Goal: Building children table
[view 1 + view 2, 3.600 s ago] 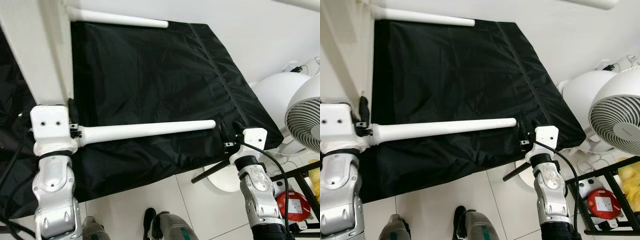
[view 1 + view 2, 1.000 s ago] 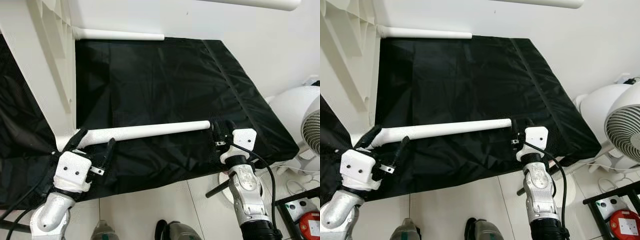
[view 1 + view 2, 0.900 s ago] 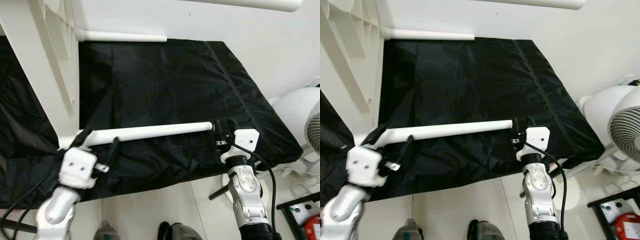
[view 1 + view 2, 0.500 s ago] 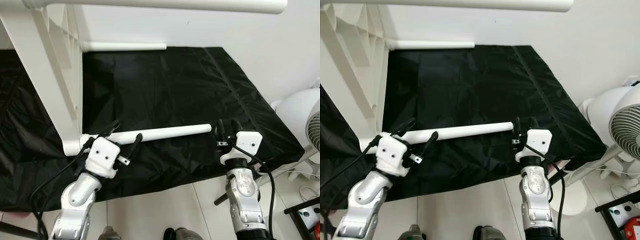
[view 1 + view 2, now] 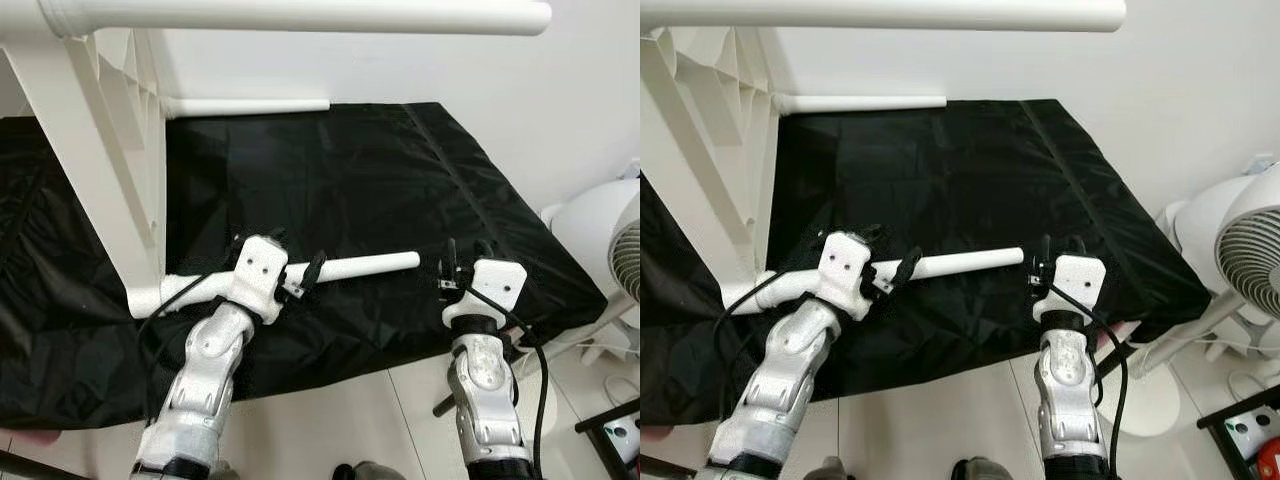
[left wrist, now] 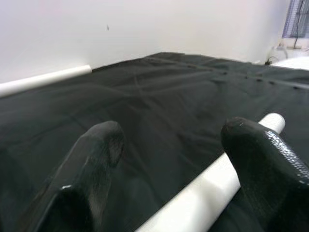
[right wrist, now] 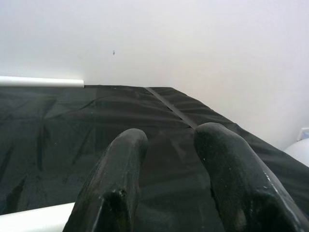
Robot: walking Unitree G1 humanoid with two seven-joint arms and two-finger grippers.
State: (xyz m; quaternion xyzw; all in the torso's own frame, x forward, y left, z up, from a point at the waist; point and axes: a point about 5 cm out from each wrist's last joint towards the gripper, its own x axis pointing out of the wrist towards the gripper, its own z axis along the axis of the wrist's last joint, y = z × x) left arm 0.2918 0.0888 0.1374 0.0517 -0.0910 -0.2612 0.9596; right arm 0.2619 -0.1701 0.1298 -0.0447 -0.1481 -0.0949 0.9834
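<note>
Children's table lying on its side on a black sheet [image 5: 380, 170] spread over a raised surface. The white tabletop [image 5: 95, 180] stands on edge at the left; its legs project rightward. The near lower leg [image 5: 350, 267] rests along the sheet, the far lower leg [image 5: 250, 105] lies by the wall, and an upper leg [image 5: 300, 15] crosses the top of the eye views.

The left pincer [image 5: 290, 268] is over the near lower leg about midway along; its fingers [image 6: 96, 159] stand apart above the tube, not closed on it. The right pincer [image 5: 462, 262] sits just beyond the free end of that leg, fingers slightly apart and holding nothing. A white fan [image 5: 625, 250] stands at the right, off the sheet.

Handling, as judged: the leg is a rigid, smooth, probably light tube; the glossy round surface may slip or roll in a loose grip. A firm hold near mid-length, with the free end steadied, seems best. The tabletop looks bulkier and awkward to tip.
</note>
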